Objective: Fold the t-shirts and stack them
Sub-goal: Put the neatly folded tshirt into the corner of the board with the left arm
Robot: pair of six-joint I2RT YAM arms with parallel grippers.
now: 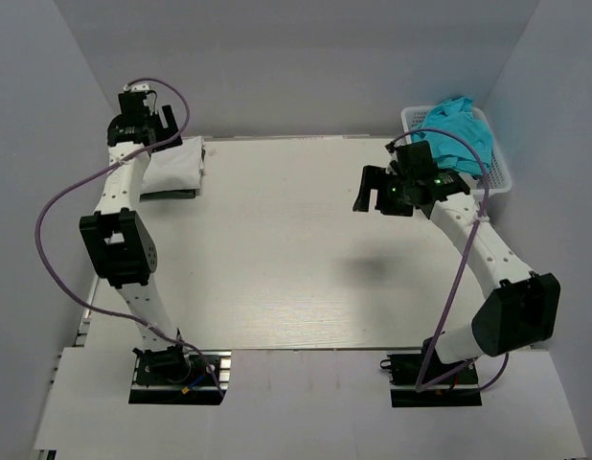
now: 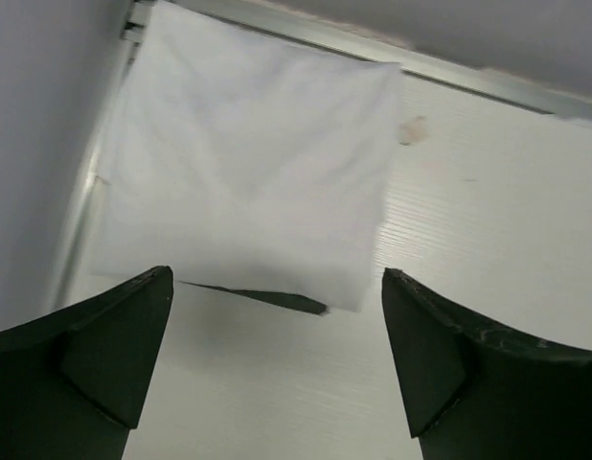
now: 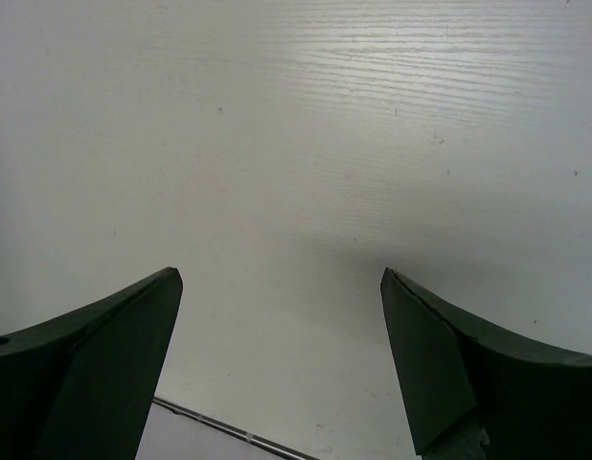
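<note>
Pale table holds folded white t-shirt; teal cloth fills basket.

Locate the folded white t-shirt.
Top view: white t-shirt lies at the far-left corner of the table, atop a dark t-shirt, beneath the open left gripper.

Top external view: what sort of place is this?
Probably a lab robot cell: plain grey walls box in a white table, with a folded white t-shirt and a basket of teal cloth.

Robot lab cell, plain grey walls, white table, bolted arm bases.
</note>
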